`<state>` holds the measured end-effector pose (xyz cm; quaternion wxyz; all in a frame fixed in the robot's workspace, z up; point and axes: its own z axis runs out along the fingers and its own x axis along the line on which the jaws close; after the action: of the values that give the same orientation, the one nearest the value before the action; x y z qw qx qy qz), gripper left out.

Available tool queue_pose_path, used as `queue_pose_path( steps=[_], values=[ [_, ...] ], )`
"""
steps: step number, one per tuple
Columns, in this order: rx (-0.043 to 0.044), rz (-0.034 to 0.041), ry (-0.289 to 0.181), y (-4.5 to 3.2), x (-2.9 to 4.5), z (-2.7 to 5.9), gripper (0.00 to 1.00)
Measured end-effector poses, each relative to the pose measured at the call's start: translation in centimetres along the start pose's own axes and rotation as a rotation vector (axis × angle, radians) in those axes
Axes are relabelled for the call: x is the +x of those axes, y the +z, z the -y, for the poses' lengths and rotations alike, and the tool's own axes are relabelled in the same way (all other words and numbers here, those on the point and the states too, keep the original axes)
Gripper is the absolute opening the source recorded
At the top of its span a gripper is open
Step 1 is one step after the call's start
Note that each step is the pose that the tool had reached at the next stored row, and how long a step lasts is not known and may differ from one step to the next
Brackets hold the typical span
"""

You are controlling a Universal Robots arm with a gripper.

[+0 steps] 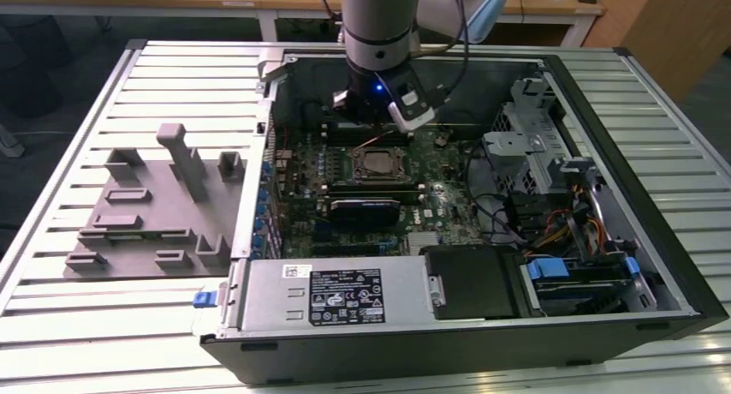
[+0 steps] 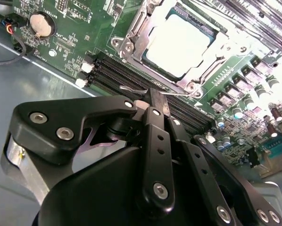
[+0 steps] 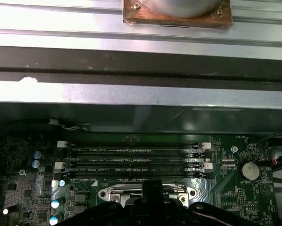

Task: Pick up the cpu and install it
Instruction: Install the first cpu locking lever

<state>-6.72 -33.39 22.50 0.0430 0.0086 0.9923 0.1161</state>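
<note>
**Colleague:** Where's the cpu right now?

**Me:** From my station I see the cpu (image 2: 178,44) lying flat inside the socket (image 2: 131,33) on the motherboard (image 2: 75,23), its pale metal top facing up. In the exterior view the socket (image 1: 374,164) sits mid-board in the open computer case (image 1: 639,265).

**Colleague:** And the hand?

**Me:** The hand (image 2: 157,101) hangs just above the memory slots (image 2: 117,70) beside the socket, its fingers pressed together and pinching nothing.

**Colleague:** So we're done?

**Me:** I'd judge placement done. The grey tray (image 1: 149,210) on the desk (image 1: 68,308) holds no chip. Whether the socket frame is latched, I can't tell.
</note>
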Motion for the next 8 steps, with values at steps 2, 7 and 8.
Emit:
queue_pose_path(
  steps=[2, 7, 8],
  values=[
    [0.0028, 0.0030, 0.002, 0.14, 0.01, 0.02, 0.11],
    [0.0081, 0.0118, 0.030, 0.46, -0.07, 0.05, 0.11],
    [0.0088, 0.0135, 0.037, 0.52, -0.09, 0.05, 0.11]
  ],
)
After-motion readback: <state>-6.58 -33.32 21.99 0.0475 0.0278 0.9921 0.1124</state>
